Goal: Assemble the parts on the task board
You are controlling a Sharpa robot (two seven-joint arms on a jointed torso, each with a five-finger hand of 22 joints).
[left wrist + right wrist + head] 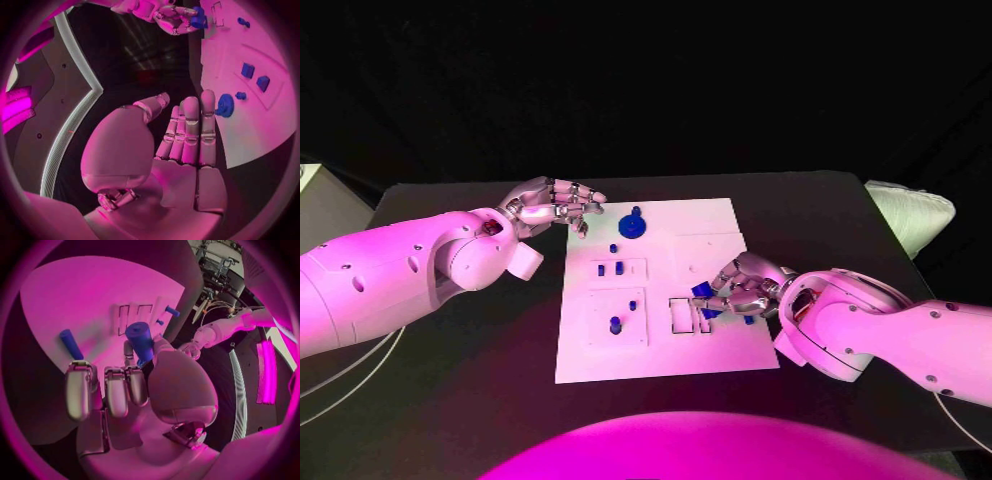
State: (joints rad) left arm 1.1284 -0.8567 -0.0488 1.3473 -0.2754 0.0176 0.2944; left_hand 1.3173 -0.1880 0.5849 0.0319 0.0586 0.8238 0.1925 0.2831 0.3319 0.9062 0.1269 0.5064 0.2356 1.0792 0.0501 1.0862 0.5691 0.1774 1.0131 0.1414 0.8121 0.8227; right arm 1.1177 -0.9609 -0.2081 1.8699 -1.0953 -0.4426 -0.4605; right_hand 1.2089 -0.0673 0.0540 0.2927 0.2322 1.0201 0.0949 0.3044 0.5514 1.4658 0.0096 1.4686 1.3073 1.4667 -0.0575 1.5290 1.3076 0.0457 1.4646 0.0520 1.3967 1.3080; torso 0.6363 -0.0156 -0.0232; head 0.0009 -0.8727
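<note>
Fingers point(139, 352) of the right hand point(740, 285) pinch a thick blue cylinder point(141, 340) over the board's point(718, 355) right edge; the left hand point(557, 205), fingers apart, holds nothing. The cylinder looks light, rigid and probably slick, best held mid-shaft.

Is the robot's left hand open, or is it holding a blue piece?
Open. The left robot hand has its fingers stretched out with nothing between them, beside the task board. The blue gear lies on the board just past its fingertips.
</note>
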